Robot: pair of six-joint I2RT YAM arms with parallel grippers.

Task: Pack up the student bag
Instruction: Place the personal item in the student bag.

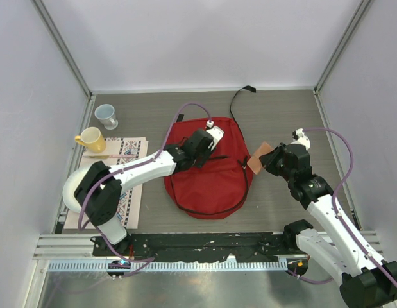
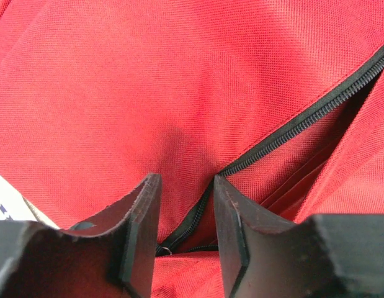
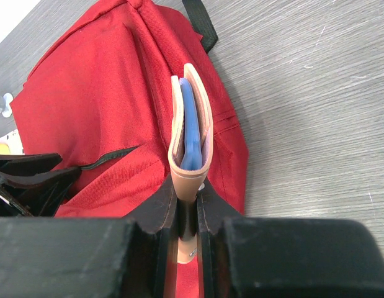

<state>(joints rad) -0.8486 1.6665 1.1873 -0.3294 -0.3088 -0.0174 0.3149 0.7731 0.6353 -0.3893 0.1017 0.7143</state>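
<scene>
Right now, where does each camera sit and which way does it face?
Top: above and behind the arms, looking down at the table; both arms show.
Left wrist: aimed down at the backpack and its zipper; open left gripper at the bottom.
Right wrist: looks along the right gripper, shut on a tan case, backpack beyond.
Shared: backpack in all; tan case in top and right wrist.

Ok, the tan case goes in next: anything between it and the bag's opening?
Yes: the left hand sits over the zipper of the student bag, open only a slit. The tan case, in the right hand, hangs at its edge.
</scene>
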